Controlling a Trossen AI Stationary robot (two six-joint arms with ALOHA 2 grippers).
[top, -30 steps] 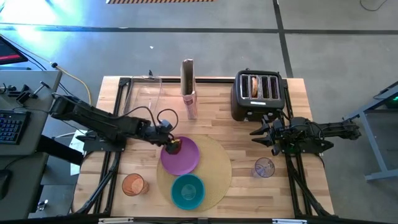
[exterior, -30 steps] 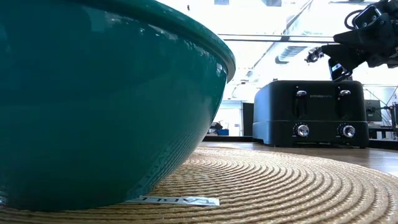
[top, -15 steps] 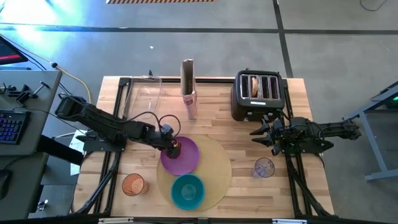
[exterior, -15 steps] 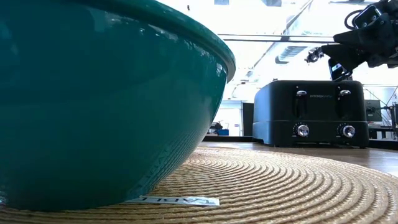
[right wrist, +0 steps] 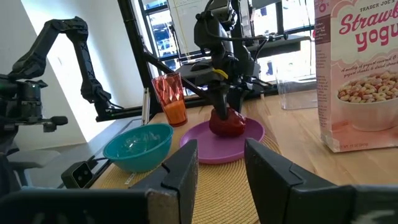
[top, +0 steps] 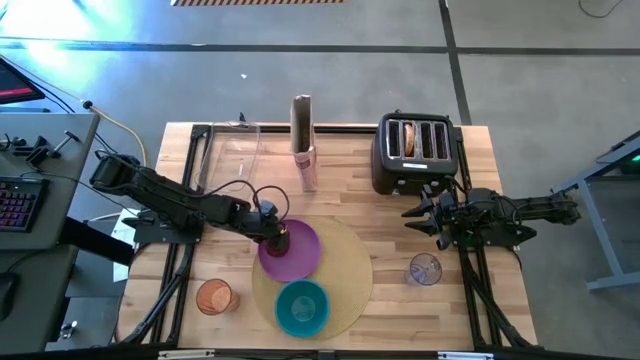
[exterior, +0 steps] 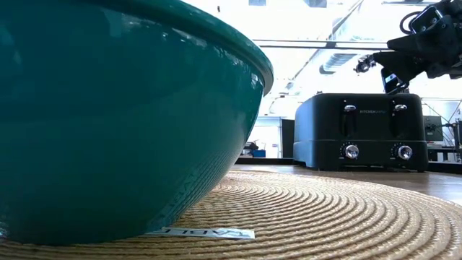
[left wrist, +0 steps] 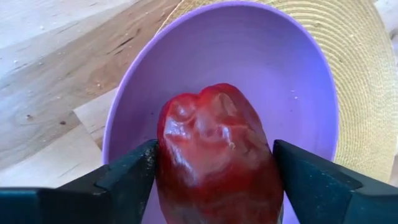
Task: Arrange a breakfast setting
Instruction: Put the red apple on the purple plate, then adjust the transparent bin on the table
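My left gripper (left wrist: 214, 180) sits low over the purple plate (top: 296, 255), fingers flanking the red fruit (left wrist: 217, 155), which rests on the plate at its left edge. Compared with a second ago my jaws have eased wider, and whether the pads press it I cannot tell. The fruit looks smooth, glossy and rounded, likely slippery and light, best taken across its widest middle. My right gripper (right wrist: 221, 165) waits by the toaster (top: 413, 150), fingers parted and empty.
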